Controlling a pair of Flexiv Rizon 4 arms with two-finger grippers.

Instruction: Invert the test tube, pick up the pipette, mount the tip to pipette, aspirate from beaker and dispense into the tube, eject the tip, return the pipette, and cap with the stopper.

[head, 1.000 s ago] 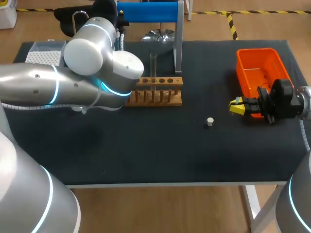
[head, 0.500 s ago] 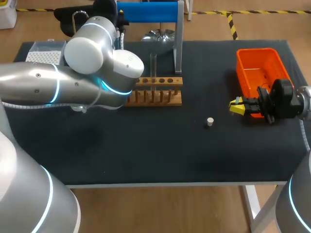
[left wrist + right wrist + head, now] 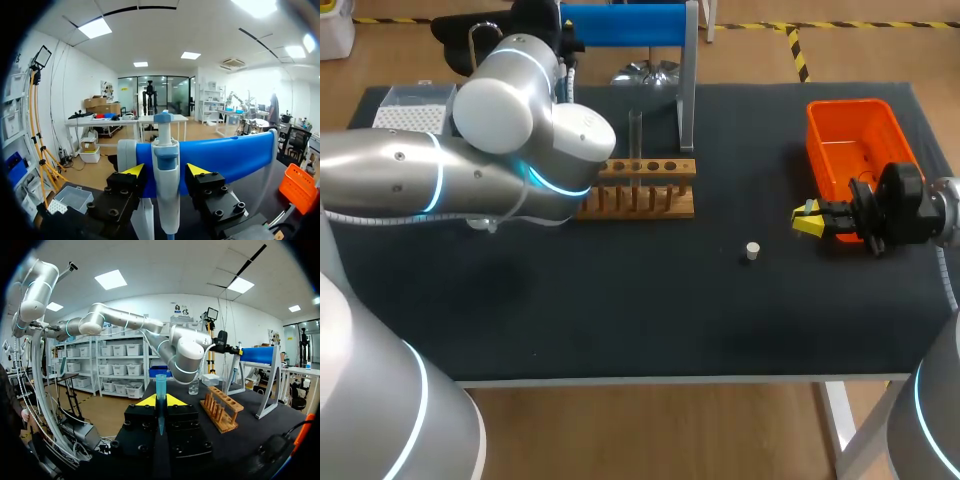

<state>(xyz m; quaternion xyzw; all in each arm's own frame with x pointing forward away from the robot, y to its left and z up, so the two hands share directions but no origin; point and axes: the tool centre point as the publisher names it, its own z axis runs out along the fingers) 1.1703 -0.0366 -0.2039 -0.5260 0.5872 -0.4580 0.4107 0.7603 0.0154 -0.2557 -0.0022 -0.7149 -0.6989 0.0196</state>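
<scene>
Left wrist view: our left hand (image 3: pixel 166 170) stands released around the pipette (image 3: pixel 165 182) on its blue rack (image 3: pixel 225 155), upper middle of the head view. We judge it stiff, slick plastic, best gripped at its thick body. Our right hand (image 3: pixel 160 401) grasps the tip (image 3: pixel 160 385).

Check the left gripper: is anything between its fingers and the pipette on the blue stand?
Nothing visible. The pipette hangs on the blue stand right between the open fingers of the left gripper, narrow gaps either side. The right gripper, shut on the pipette tip, is across the table.

Black-topped table (image 3: pixel 620 320), orange bin (image 3: pixel 825 150) near right edge, wooden rack (image 3: pixel 645 203) mid-table, shiny object (image 3: pixel 645 73) behind, perhaps foil
</scene>
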